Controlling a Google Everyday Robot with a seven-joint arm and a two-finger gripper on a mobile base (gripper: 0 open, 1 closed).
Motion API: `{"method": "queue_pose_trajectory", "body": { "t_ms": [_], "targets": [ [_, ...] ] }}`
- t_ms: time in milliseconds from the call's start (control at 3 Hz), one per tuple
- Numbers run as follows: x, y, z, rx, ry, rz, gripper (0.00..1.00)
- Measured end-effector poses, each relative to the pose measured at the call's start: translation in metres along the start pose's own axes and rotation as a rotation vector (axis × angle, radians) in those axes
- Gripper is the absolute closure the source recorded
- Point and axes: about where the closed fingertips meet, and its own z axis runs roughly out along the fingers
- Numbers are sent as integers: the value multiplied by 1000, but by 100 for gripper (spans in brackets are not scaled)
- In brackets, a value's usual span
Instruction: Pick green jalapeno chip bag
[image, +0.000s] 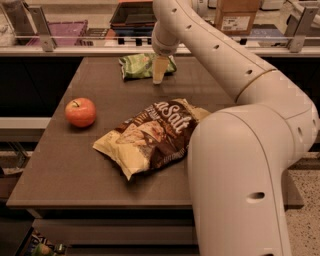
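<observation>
The robot's gripper (160, 72) hung at the table's (65, 165) twelve o'clock edge, its tip against or just over the three o'clock end of the green jalapeno chip bag (139, 66). Whether it was spread or closed could not be told. The bag lay flat and crumpled on the tabletop, not lifted.

By the look of it, the small foil bag would be light, soft and slippery, with air and brittle chips inside. A pinch on a raised crease or the sealed end nearest the gripper seemed safer than a squeeze across the middle.

Toward six o'clock from it, well apart, lay a larger brown-and-cream chip bag (150, 140). An apple (80, 112) sat near the table's nine o'clock side.

Beyond the twelve o'clock edge stood a purple crate (57, 31), a dark tray (131, 15) and a cardboard box (237, 15). What they held could not be made out.
</observation>
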Motion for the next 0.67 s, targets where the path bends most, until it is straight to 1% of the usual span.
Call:
{"method": "queue_pose_trajectory", "body": {
  "t_ms": [333, 667],
  "targets": [
    [0, -8, 0, 6, 2, -26, 0],
    [-1, -24, 2, 48, -5, -37, 0]
  ]
}}
